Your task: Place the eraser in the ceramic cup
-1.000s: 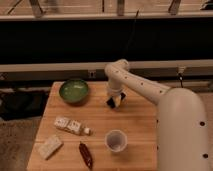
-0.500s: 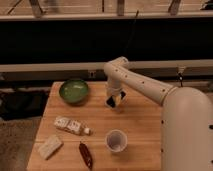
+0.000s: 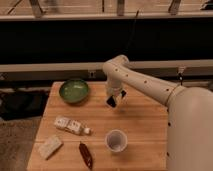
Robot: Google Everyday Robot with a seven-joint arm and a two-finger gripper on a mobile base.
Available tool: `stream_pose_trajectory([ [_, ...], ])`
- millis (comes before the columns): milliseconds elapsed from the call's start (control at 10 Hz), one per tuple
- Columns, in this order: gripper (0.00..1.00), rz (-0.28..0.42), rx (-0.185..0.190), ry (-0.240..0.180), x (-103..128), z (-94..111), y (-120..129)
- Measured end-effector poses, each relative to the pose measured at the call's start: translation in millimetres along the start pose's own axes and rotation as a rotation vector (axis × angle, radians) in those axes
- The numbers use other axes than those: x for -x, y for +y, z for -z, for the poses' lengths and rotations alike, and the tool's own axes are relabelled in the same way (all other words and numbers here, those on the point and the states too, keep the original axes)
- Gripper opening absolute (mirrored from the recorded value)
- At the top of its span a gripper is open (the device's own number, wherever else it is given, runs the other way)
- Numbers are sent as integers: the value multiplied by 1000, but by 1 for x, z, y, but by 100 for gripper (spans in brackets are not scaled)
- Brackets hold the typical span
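Black eraser [image 3: 112, 102]: found clamped in the closed gripper [image 3: 115, 99], tilted and clear of the surface, above the rear middle of the wooden table [image 3: 145, 125]. The ceramic cup [image 3: 116, 140], white and upright, stands at the front of the table, nearly in line with the gripper but well apart from it. The eraser is not in the cup. Against the frames of one second and half a second ago, gripper and eraser have risen a little, and the table items are unmoved. The white arm [image 3: 145, 85] reaches in from the right, elbow raised over the rear edge. To the left of the gripper sits a green bowl [image 3: 74, 91]. Nearer the front left lie a small pale bottle [image 3: 71, 125] on its side, a beige sponge block [image 3: 50, 146] and a dark red pepper [image 3: 86, 155] just left of the cup. Behind the table, a pale horizontal rail [image 3: 50, 67] crosses a dark background.
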Motion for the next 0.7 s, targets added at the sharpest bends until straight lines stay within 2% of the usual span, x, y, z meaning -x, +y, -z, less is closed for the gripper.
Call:
stream_pose_trajectory([
  [400, 0, 14, 2, 13, 8, 12, 10],
  [700, 0, 22, -3, 23, 15, 30, 23],
])
